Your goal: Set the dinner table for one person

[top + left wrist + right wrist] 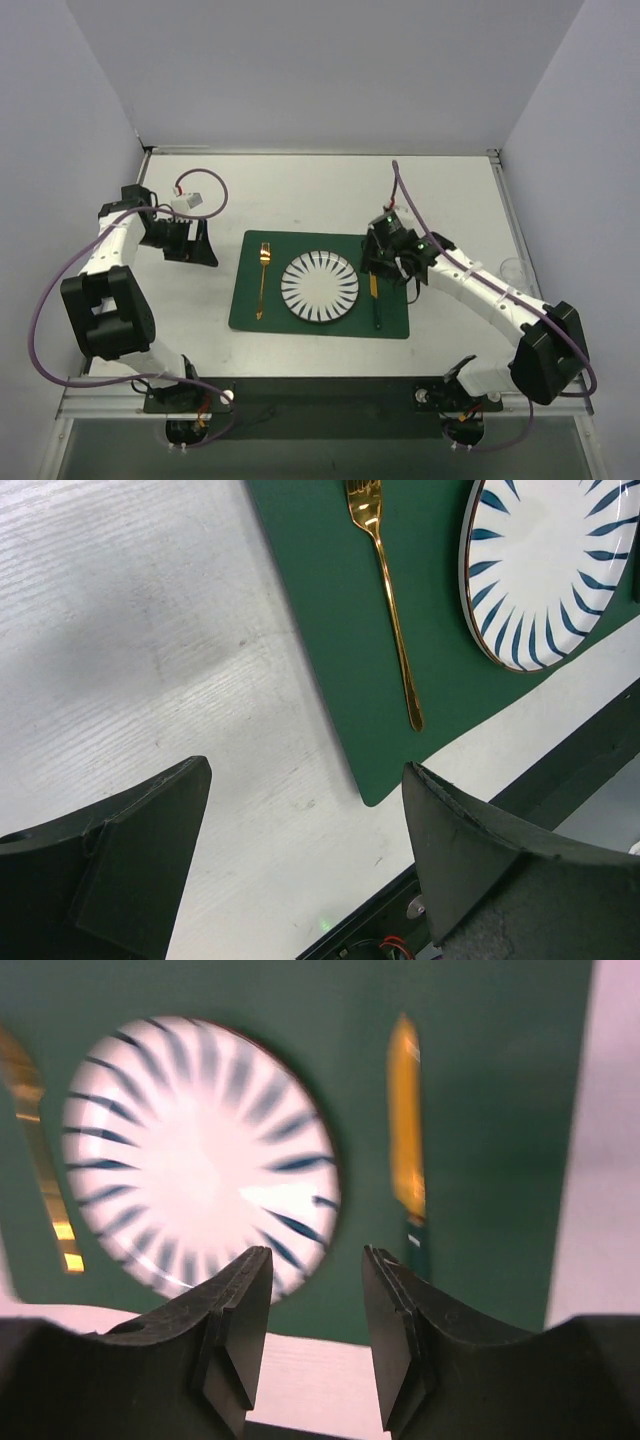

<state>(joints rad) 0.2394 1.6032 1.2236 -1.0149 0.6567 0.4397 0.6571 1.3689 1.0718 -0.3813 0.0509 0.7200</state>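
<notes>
The top view alone shows the whole dinner table (300,200), a large flat white rectangular tabletop with a metal rail frame at its edges, filling the floor of the scene beneath both arms. A dark green rectangular placemat (330,330) lies near the middle of its near edge. On the placemat a round white plate with dark blue radial stripes (319,286) lies between a slim gold fork (263,280) to its left and a knife with a gold blade and dark green handle (375,298) to its right. The left wrist view shows the left gripper (307,770) over bare tabletop beside the placemat's left edge, jaws spread wide on nothing; there the plate and the fork's tines are cut off at the frame. The right wrist view, blurred, shows the right gripper (316,1255) above the placemat's right part, jaws a narrow gap apart and empty, with the fork cut off at the left and the knife handle partly hidden behind a finger.
</notes>
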